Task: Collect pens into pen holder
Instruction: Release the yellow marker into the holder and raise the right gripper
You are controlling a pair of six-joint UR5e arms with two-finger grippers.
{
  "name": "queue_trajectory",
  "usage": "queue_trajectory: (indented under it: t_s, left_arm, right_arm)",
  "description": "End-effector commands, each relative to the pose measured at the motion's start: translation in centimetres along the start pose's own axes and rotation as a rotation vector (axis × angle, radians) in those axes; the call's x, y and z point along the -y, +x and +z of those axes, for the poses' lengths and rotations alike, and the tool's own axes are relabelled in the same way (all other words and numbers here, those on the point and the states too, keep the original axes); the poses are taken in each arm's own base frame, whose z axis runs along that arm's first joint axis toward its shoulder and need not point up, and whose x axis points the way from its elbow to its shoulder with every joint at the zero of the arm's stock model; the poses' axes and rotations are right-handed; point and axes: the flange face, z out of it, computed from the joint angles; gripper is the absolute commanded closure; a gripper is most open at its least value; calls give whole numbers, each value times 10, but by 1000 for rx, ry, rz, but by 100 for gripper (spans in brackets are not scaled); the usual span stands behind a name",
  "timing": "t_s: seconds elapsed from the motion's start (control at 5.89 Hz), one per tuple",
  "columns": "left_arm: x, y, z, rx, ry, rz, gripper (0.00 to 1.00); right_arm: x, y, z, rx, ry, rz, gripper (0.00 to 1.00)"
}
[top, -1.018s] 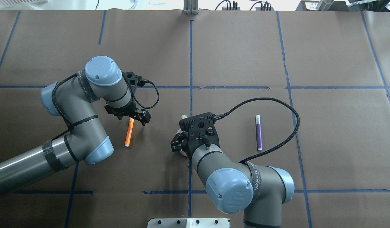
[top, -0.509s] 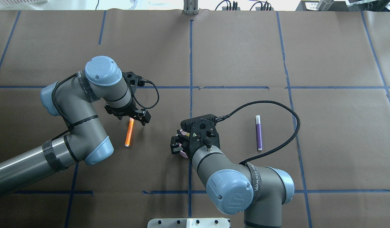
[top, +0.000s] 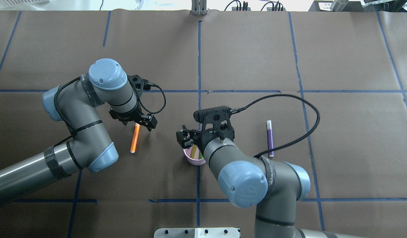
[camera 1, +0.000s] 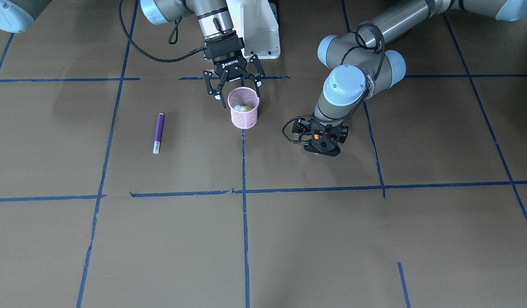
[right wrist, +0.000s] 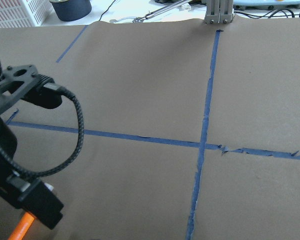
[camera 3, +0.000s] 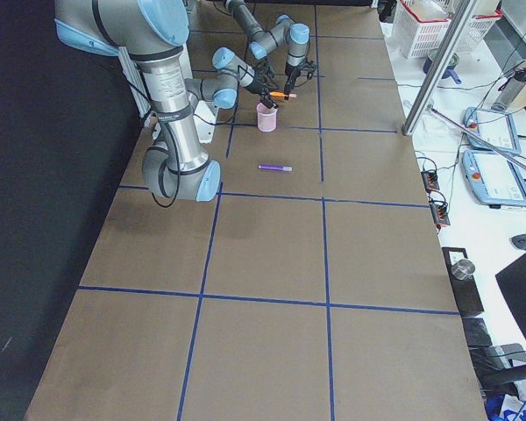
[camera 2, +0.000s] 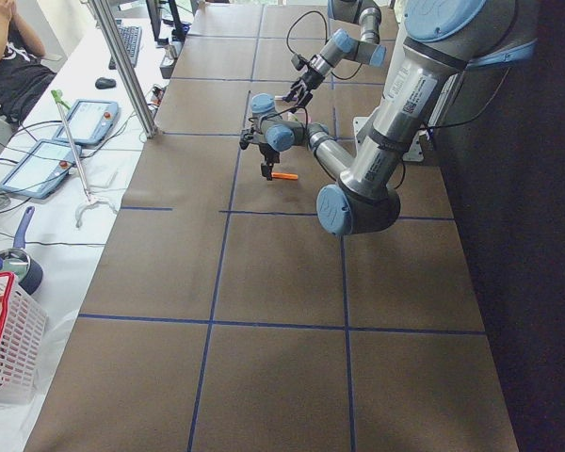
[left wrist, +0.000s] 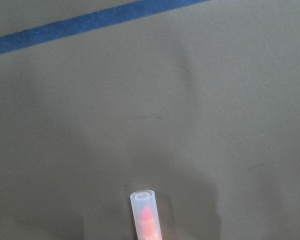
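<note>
The pink mesh pen holder (camera 1: 244, 114) stands near the table's middle, and the green pen (top: 193, 151) stands inside it. My right gripper (camera 1: 234, 90) is open and empty, raised just above the holder's rim. The orange pen (top: 134, 139) lies flat on the table. My left gripper (top: 137, 122) is low over its far, capped end, and is open. The left wrist view shows only the pen's pale cap (left wrist: 145, 212). The purple pen (top: 270, 138) lies alone on the right.
Blue tape lines (top: 199, 66) cross the brown table cover. The right arm's black cable (top: 311, 122) loops above the purple pen. The robot's white base plate (camera 1: 259, 30) sits in front of the holder. A white basket (camera 2: 9, 339) stands off the table's far side.
The green pen has gone down into the holder. My right gripper has risen and drawn off it, so the holder's mouth now shows. The left arm has not moved.
</note>
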Motion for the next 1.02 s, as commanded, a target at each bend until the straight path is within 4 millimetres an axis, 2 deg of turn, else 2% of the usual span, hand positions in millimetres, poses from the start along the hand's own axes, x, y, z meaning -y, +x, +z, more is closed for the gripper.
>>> queue_trajectory:
  t_s: [0.0,0.17,0.34,0.51,0.68,0.85]
  left_arm:
    - [0,-1,2,3,-2,-1,7]
    - [1,-1,3,5,-4,-2,25]
    - [0,-1,4,4,-5,-1,51]
    - [0,-2,4,5,-6,-2,82]
    - [1,-2,4,6,-5,-3,93]
    - [1,-1,2,4,-3,-1,98]
  right_arm:
    - [59,50,16,-34,-146,31,0]
    - [81,70,20,-51,-191,11,0]
    - [95,82,21,-61,-190,4,0]
    - [109,94,21,-59,-218,12,0]
    - [143,133,19,-81,-351,14,0]
    - [162,165,18,-94,-438,-38,0]
